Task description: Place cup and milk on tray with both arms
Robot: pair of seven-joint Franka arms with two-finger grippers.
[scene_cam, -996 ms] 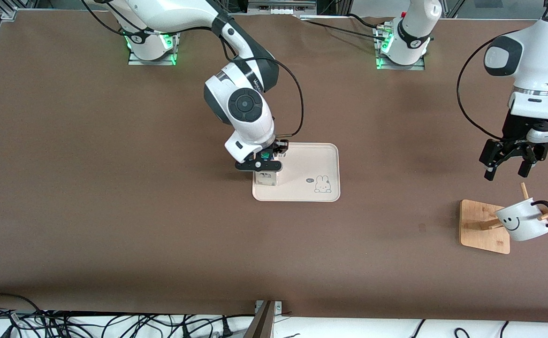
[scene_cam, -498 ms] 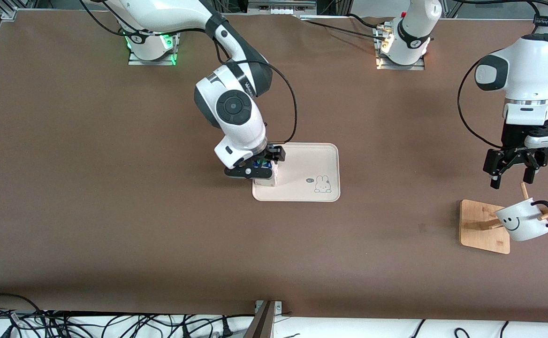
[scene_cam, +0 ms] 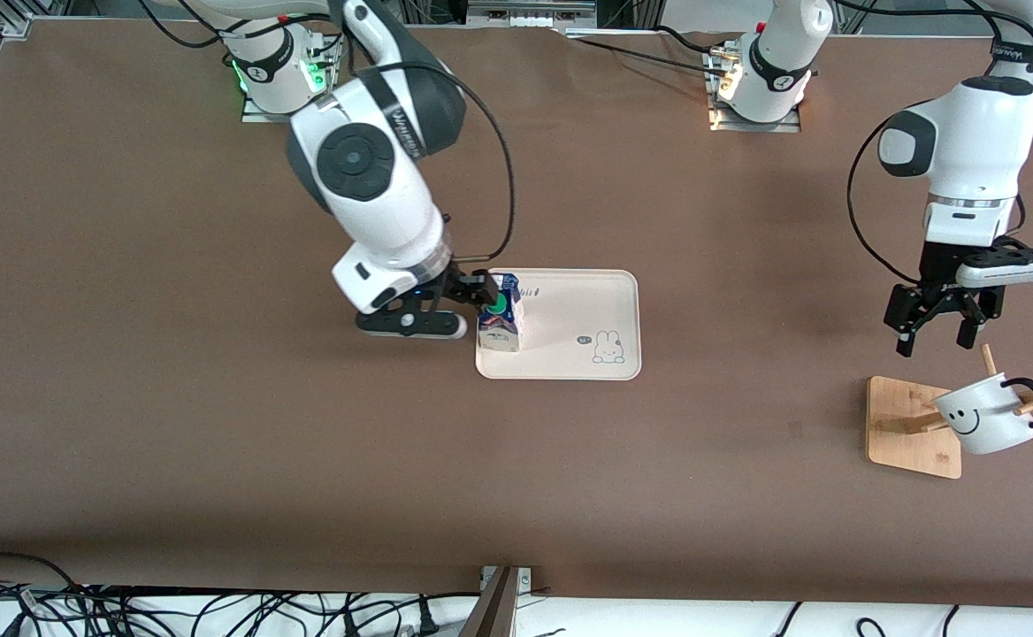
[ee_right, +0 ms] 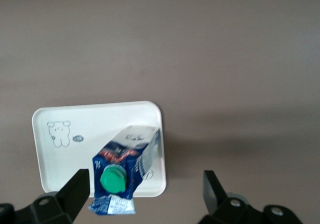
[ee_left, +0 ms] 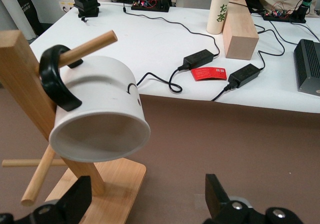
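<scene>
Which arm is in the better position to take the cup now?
Left. Its open claw hangs just above the wooden rack where the cup hangs by its handle. The right claw, also open, is well above the milk on the tray.

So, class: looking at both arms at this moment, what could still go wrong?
The milk stands at the very edge of the tray, with the open right claw well up and clear of it; a sideways brush could topple it. The cup hangs by its handle on a peg of the wooden rack; the open left claw might drag the rack when lifting.
</scene>
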